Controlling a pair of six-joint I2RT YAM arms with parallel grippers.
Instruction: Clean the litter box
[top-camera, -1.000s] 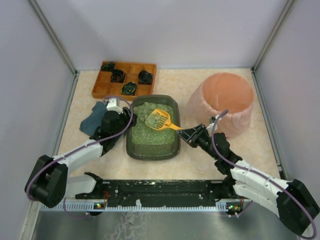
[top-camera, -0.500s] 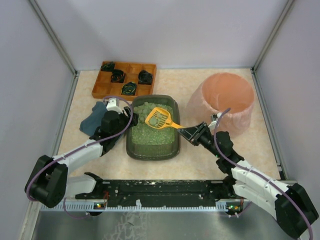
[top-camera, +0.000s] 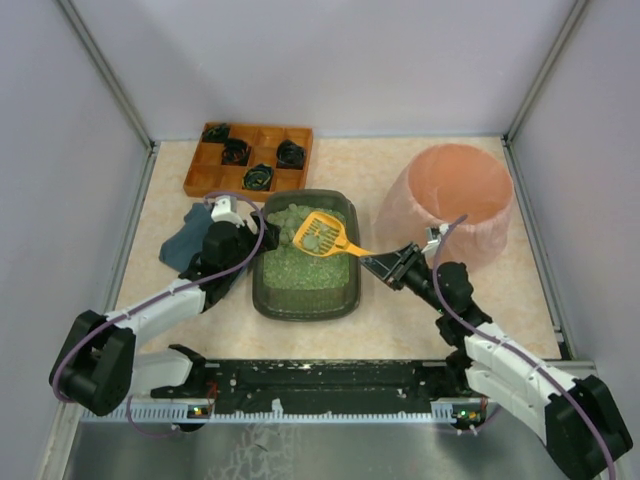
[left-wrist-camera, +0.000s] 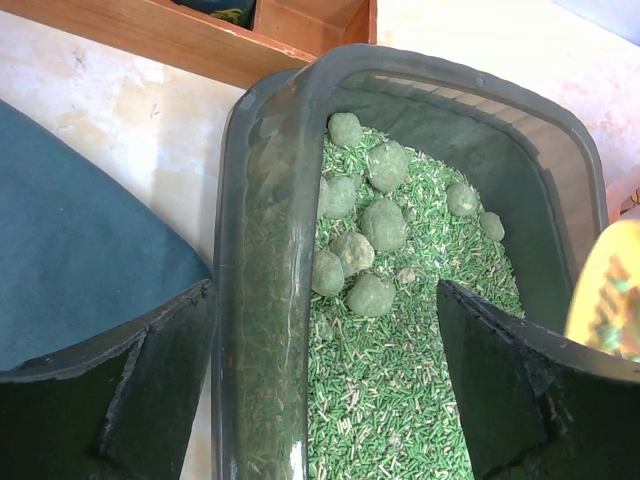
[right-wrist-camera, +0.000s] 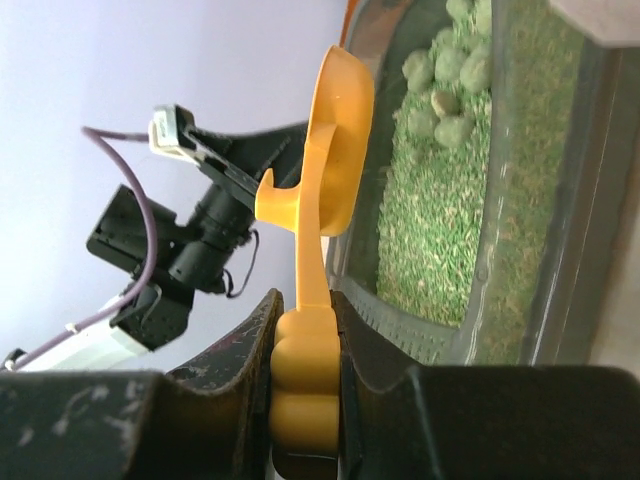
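The litter box (top-camera: 305, 312), a dark grey-green tray of green pellets, sits mid-table with several round clumps (top-camera: 290, 218) at its far end. My left gripper (top-camera: 248, 243) is open astride the box's left wall (left-wrist-camera: 262, 250). One finger (left-wrist-camera: 130, 400) is outside the wall and the other finger (left-wrist-camera: 520, 390) stands over the litter, neither pressing it. My right gripper (top-camera: 385, 265) is shut on the handle of a yellow slotted scoop (top-camera: 322, 233). The scoop's head hangs above the box with some green litter in it. In the right wrist view the scoop (right-wrist-camera: 335, 150) stands edge-on beside the box rim (right-wrist-camera: 520, 250).
An orange-brown wooden compartment tray (top-camera: 248, 160) with dark items stands behind the box. A tall pink bag-lined bin (top-camera: 445, 205) stands at the right. A blue cloth (top-camera: 185, 245) lies left of the box, under my left arm. Enclosure walls ring the table.
My left gripper has opened and let go of the box's left wall. The right gripper has raised the scoop a little off the litter and shifted slightly right.
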